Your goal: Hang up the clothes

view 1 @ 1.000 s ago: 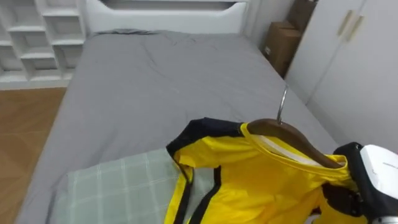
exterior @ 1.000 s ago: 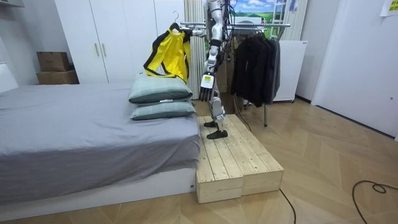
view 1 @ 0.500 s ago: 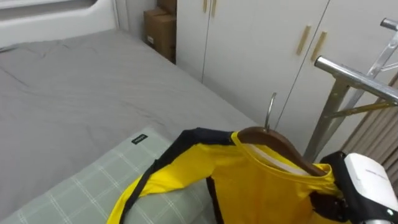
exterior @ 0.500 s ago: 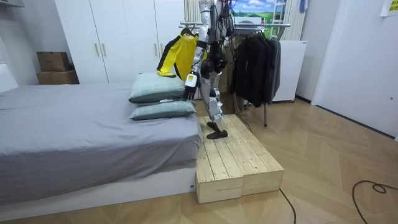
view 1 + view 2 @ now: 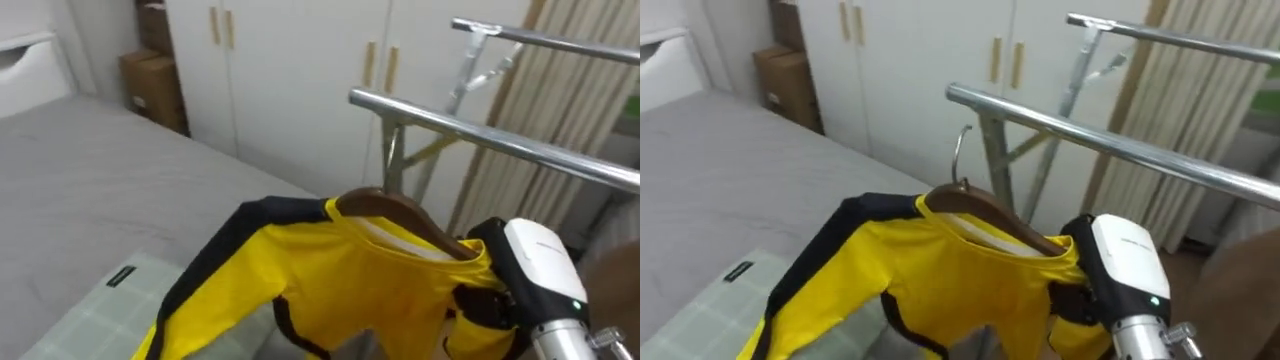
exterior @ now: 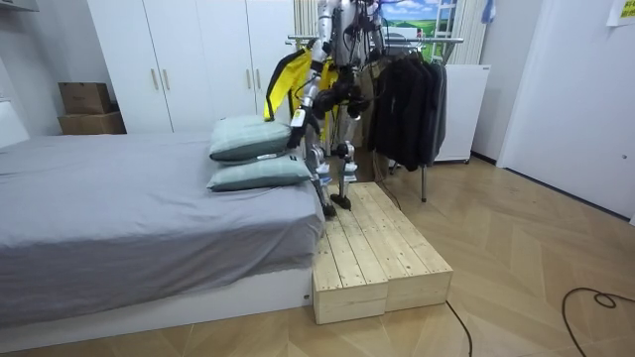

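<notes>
Pale green checked pillow (image 5: 95, 318) on the grey bed (image 5: 60, 150). Above it and nearest, yellow jacket with black trim (image 5: 380, 290) – draped on a brown wooden hanger (image 5: 400, 212), carried at the right hand (image 5: 488, 303). Fingers are shut on the cloth at the hanger's end. Left hand (image 6: 298, 117) is low beside the pillows – fingers unclear. The hanger's hook is just below the silver metal rail (image 5: 480, 130). White wardrobe (image 5: 290, 70) stands behind.

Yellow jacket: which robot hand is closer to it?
Right. The right hand is up against the yellow jacket, at its shoulder by the hanger's end. The left hand hangs lower, beside the pillows.
</notes>
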Available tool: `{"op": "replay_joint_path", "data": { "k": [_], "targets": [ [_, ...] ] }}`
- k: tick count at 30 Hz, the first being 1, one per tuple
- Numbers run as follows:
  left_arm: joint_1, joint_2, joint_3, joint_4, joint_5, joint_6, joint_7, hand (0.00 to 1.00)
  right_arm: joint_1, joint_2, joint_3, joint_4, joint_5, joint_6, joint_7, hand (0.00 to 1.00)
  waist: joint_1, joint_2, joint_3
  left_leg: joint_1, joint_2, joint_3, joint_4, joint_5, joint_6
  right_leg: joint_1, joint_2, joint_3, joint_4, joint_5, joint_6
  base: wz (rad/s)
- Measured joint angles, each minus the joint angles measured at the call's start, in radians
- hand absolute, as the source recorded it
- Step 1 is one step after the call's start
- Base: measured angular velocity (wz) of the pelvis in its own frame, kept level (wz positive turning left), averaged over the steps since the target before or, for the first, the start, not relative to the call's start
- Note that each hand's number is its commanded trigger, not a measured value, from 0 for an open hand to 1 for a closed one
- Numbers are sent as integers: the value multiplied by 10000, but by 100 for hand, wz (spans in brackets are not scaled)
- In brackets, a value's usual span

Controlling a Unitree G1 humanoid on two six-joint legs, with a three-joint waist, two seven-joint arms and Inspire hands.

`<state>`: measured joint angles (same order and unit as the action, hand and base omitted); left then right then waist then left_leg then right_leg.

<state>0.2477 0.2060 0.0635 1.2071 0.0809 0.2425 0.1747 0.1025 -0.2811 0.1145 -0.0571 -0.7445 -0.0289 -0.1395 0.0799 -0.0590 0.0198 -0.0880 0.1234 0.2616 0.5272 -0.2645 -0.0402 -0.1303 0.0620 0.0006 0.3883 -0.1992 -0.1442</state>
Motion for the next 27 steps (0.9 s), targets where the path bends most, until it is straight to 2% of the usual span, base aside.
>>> {"op": "replay_joint_path", "data": {
  "k": [2,4,6,7,8,9,11,13,15,18,19,22,24,27],
  "targets": [
    [-21,-115,340,-3,1,4,7,0,-56,7,242,10,2,-1,5,100,-87,152,-21,-322,-203,-1140,-1298,134,-21,-201,476,898,-150,317,7,-142],
    [-142,-166,327,1,1,4,120,0,-64,20,236,13,-3,49,-48,100,-380,204,-15,-452,-329,-1635,-1852,380,-127,-259,684,1318,-161,388,34,-80],
    [-479,-226,327,6,1,4,234,0,-85,74,207,15,-26,111,-130,100,-525,268,-12,-460,-335,-1653,-2149,750,-93,-270,851,1674,-328,555,80,-65],
    [-802,-244,326,-15,-21,1,382,0,-93,72,206,11,-51,162,-138,100,-589,297,-24,-450,-330,-1640,-2305,1131,-127,-284,960,1861,-497,687,115,-52],
    [-1181,-276,289,-45,-76,-48,528,0,-100,59,209,11,-71,268,-139,100,-627,285,-27,-387,-337,-1549,-2460,1456,-295,-282,1001,1983,-619,754,163,-41],
    [-1375,-305,263,-48,-128,-107,604,0,-104,54,207,10,-80,323,-139,100,-639,264,-35,-342,-342,-1516,-2562,1494,-267,-282,1001,2087,-665,778,196,-34],
    [-1904,-444,-145,-84,-274,-542,723,0,-262,37,197,-17,-169,422,-139,100,-716,266,-34,-148,-470,-1202,-2848,1521,-170,-272,975,2462,-788,832,343,-40],
    [-2033,-573,-484,-75,-509,-725,689,0,-295,40,194,-213,-138,482,-138,100,-734,278,-42,-14,-510,-934,-2959,1466,-67,-265,964,2719,-794,816,439,-43],
    [-2024,-712,-728,-63,-547,-804,579,0,-313,41,163,-484,-82,524,-141,100,-765,276,-43,76,-504,-673,-2971,1341,-18,-252,955,2880,-802,831,466,-41],
    [-1952,-693,-895,80,-917,-828,411,0,-407,45,77,-540,20,521,-253,100,-803,285,-38,301,-505,-419,-2986,1154,30,-190,940,3000,-803,855,425,-23],
    [-1878,-655,-991,224,-1003,-944,333,0,-404,44,61,-536,34,521,-252,100,-800,286,-39,424,-519,-355,-3050,1110,34,-116,940,3050,-805,808,434,-16],
    [-1630,-651,-920,374,-973,-1199,271,0,-338,40,66,-570,25,492,-213,100,-699,238,-56,679,-492,31,-3282,1057,16,-59,1016,3339,-809,746,437,-28],
    [-1505,-655,-832,439,-967,-1248,182,0,-330,42,75,-576,25,492,-131,100,-627,235,-59,822,-469,273,-3420,1026,-14,-59,1092,3564,-810,743,435,-38],
    [-1444,-648,-628,626,-970,-1325,103,0,-322,35,75,-575,8,484,-53,100,-491,195,-72,1020,-433,589,-3592,994,-56,-78,1124,3463,-813,729,405,-33]
  ]
}}
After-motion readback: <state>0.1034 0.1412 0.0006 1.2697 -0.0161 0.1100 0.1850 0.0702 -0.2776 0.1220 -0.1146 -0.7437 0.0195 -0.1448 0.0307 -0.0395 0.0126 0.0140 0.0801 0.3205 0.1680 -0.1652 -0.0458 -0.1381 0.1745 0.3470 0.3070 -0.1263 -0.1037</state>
